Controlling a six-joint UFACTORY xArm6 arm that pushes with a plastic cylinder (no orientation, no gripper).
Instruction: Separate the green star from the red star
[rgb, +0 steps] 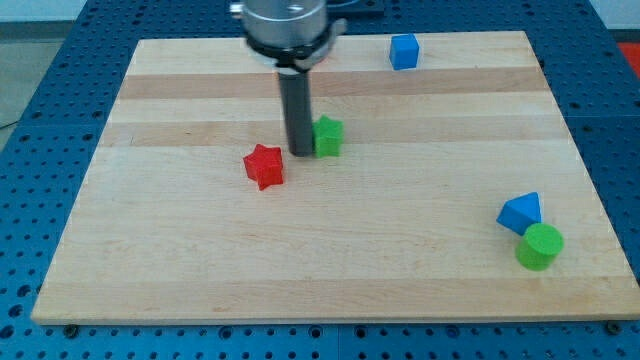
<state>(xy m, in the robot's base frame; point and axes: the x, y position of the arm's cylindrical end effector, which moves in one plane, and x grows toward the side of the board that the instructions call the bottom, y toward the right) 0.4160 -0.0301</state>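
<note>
Pale wooden board (330, 270), striped planks, blue perforated table (30, 90) around it

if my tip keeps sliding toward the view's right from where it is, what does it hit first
The green star. My tip sits right at its left side, between it and the red star, seemingly touching, though depth is hard to judge.

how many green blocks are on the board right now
2. The green star block sits near the board's middle, right beside my tip, on its right in the view. The green cylinder block sits at the view's lower right, touching the blue triangular block. None appear hidden.
</note>
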